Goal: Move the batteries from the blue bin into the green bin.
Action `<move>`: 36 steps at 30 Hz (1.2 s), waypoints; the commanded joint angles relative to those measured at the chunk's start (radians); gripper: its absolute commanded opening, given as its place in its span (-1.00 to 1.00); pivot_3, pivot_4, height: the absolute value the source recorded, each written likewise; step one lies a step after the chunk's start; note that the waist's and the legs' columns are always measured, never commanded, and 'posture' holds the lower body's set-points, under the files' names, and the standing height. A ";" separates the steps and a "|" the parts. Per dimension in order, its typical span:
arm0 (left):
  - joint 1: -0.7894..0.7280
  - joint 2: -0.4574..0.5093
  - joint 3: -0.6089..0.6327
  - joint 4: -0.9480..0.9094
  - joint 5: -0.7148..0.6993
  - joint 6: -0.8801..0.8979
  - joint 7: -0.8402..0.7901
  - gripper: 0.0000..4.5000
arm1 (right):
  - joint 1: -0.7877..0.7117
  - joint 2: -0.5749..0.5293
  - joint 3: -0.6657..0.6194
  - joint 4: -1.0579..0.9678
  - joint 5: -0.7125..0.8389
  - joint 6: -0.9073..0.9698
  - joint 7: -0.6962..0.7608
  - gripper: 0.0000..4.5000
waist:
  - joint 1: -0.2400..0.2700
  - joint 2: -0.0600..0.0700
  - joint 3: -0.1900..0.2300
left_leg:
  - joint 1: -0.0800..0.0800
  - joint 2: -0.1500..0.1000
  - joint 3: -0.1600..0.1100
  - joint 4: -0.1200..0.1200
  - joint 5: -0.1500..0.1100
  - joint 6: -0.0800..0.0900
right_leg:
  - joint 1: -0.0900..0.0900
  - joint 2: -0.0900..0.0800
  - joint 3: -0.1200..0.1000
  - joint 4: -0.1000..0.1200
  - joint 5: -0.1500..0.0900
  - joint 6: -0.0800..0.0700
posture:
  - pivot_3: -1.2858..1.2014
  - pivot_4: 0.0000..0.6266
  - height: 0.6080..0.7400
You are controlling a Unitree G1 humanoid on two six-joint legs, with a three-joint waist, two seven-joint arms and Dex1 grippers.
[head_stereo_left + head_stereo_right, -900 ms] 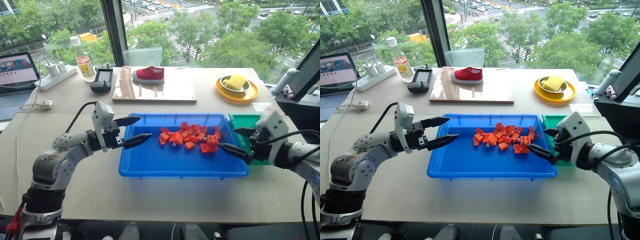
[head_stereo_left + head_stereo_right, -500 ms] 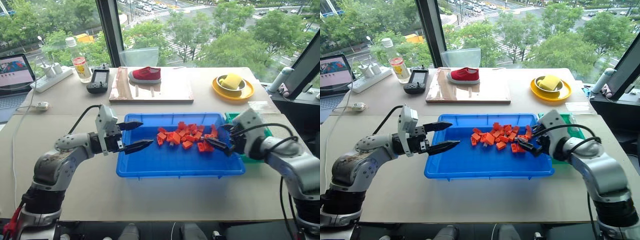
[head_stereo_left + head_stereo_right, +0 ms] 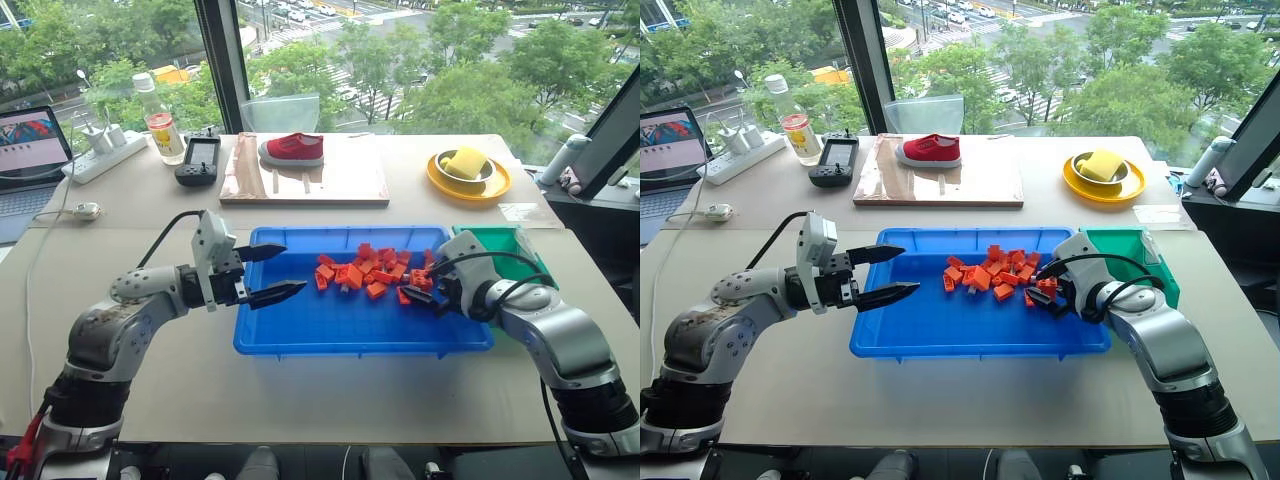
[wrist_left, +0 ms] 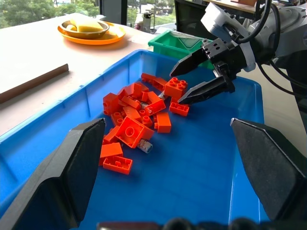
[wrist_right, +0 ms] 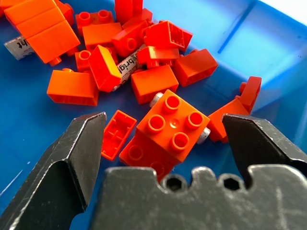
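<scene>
The blue bin (image 3: 300,330) lies in front of me with a pile of orange blocks (image 3: 365,272) around its middle. Among them lie grey batteries (image 5: 125,64); another one (image 5: 205,134) pokes out from under a four-stud block (image 5: 168,127). My right gripper (image 5: 160,129) is open just above the bin floor, its fingers on either side of that block and apart from it. It also appears at the pile's right end (image 3: 415,291). My left gripper (image 3: 290,268) hovers open over the bin's left edge, holding nothing. The green bin (image 3: 505,245) stands against the blue bin's right side.
Behind the bins lies a wooden board (image 3: 330,180) with a red shoe (image 3: 297,149). A yellow-orange plate (image 3: 500,185) with a sponge sits at the back right. A bottle (image 3: 160,118), a black handheld device (image 3: 200,160) and a laptop (image 3: 35,140) are at the back left.
My right gripper has moved left from the green bin into the blue bin and down onto the block pile. The left gripper has stayed where it was, still open.
</scene>
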 commanded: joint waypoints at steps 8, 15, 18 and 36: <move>-0.016 0.001 0.011 -0.010 -0.002 -0.009 -0.004 1.00 | -0.004 -0.003 -0.014 -0.038 -0.022 0.022 0.007 -0.07 | -0.003 0.000 0.000 | 0.000 0.000 0.000 0.000 0.000 0.000 | 0.000 0.000 0.000 0.000 0.000 0.000 | 0.03 -0.52 1.00; -0.014 0.003 0.006 -0.008 -0.003 -0.003 -0.009 1.00 | -0.027 -0.033 -0.052 -0.086 -0.007 0.051 0.025 -0.09 | -0.003 0.000 0.000 | 0.000 0.000 0.000 0.000 0.000 0.000 | 0.000 0.000 0.000 0.000 0.000 0.000 | 0.03 -0.52 1.00; -0.017 0.000 0.007 -0.007 -0.006 -0.002 -0.008 1.00 | -0.050 -0.076 -0.097 -0.133 0.017 0.095 0.050 -0.09 | -0.002 0.000 0.000 | 0.000 0.000 0.000 0.000 0.000 0.000 | 0.000 0.000 0.000 0.000 0.000 0.000 | 0.03 -0.52 1.00; -0.026 -0.007 0.002 0.000 -0.006 0.000 -0.007 1.00 | 0.130 -0.299 -0.174 -0.399 0.197 0.222 0.208 -0.09 | 0.009 -0.001 0.000 | 0.000 0.000 0.001 0.001 -0.001 0.003 | 0.001 0.000 0.001 -0.001 0.000 0.000 | 0.03 -0.52 1.00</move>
